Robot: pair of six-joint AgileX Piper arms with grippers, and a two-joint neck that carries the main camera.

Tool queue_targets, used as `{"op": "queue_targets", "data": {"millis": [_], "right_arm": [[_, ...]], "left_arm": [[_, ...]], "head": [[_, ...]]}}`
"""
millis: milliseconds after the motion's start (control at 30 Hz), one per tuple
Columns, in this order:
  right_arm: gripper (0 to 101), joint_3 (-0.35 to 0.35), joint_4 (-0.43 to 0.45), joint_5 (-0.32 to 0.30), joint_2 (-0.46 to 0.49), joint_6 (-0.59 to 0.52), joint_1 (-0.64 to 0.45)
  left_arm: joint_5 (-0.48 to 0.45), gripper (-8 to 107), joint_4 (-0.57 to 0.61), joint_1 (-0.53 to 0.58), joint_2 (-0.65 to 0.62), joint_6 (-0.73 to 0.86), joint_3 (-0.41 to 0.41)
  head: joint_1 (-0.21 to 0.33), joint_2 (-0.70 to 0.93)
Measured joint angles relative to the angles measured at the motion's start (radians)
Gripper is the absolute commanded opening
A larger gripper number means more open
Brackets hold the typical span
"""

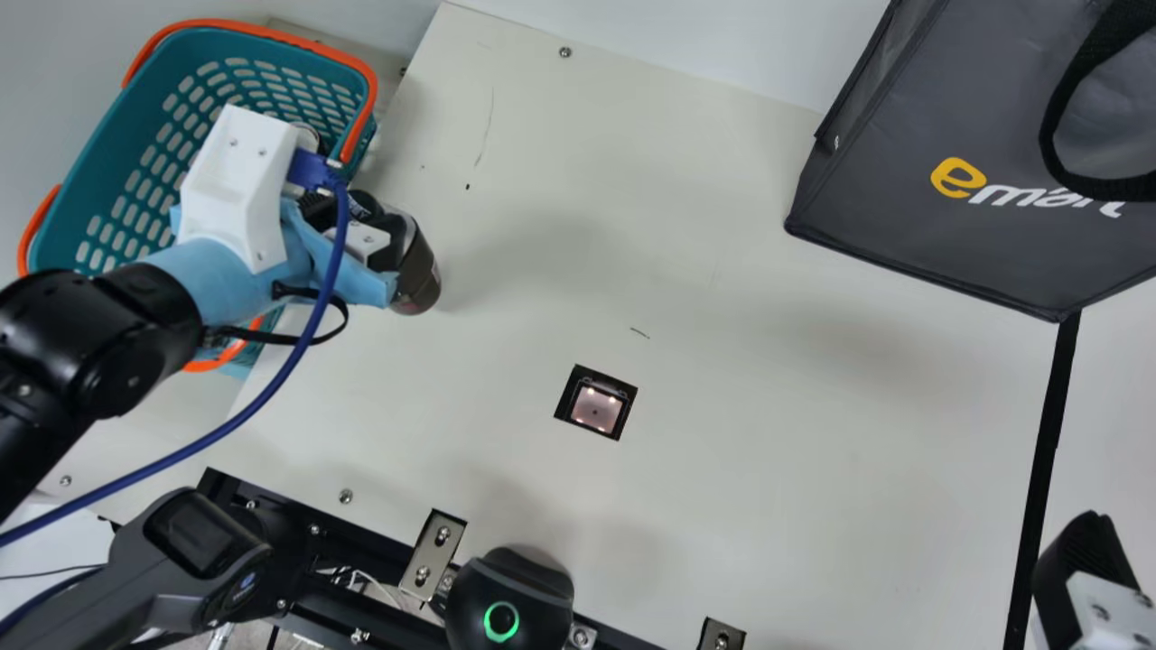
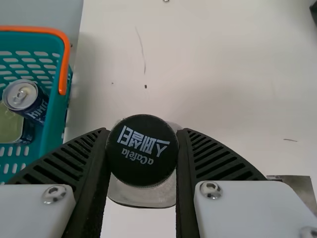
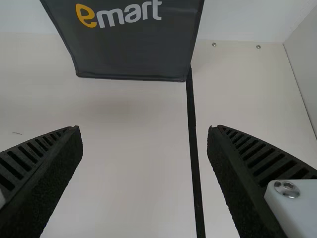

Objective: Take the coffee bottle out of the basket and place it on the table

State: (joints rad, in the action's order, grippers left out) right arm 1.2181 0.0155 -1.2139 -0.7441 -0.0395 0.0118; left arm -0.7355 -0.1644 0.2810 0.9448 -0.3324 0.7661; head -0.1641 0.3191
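Bottle (image 1: 421, 275), partly hidden, clamped in left gripper (image 1: 372, 221); right gripper (image 1: 1088, 555) cut off in main view, fingers (image 3: 57, 176) apart

The left gripper (image 1: 381, 233) has its fingers partly drawn together (the right gripper (image 1: 1088, 552) gapes wide).

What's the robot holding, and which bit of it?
The left gripper holds the coffee bottle by its top end, near the cap; the right gripper holds nothing.
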Motion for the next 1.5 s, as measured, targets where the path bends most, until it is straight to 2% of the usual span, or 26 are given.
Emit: {"op": "queue_targets", "data": {"millis": [767,1200,1500], "right_arm": [[91,0.0,0.0,0.0,0.0,0.0,0.0],[91,0.0,0.0,0.0,0.0,0.0,0.0],[91,0.0,0.0,0.0,0.0,0.0,0.0]], "left_arm": [[0.04,10,-0.108,0.086,0.012,-0.189,-0.092],[0.044,54,-0.135,0.113,0.009,-0.228,-0.108],[0.031,84,-0.138,0.13,0.015,-0.24,-0.086]], "head": [[-0.002,0.0],[0.0,0.0],[0.0,0.0]]}}
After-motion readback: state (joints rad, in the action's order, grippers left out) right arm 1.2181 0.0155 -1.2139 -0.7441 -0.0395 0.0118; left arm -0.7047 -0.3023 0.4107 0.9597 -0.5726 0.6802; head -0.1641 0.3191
